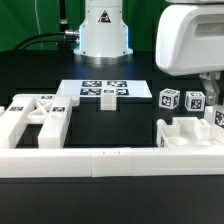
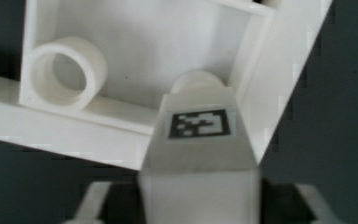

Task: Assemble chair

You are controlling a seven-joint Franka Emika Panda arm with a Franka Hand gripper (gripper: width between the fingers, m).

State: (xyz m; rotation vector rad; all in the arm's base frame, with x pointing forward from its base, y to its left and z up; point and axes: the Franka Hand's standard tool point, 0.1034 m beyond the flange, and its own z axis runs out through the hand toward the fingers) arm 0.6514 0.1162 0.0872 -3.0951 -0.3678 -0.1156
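Now gripper [image 2: 197,196] is closing on tagged chair bar [image 2: 197,140], near frame [image 2: 60,75] w/ round hole. Other chair parts [image 1: 35,118] lie loose on desk [image 1: 140,120], well apart. Only the tagged bar looks set in the frame yet, so prob. early, most assembly left.

- Exterior view: set low, off the arm, facing across the black table [image 1: 30,75] toward the robot base [image 1: 103,30], with the border wall [image 1: 100,162] nearest the lens.
- Wrist view: very close, looking onto a tagged white part [image 2: 197,150] and a holed frame [image 2: 87,95].
- Shared: apparently that frame, at the exterior view's right.
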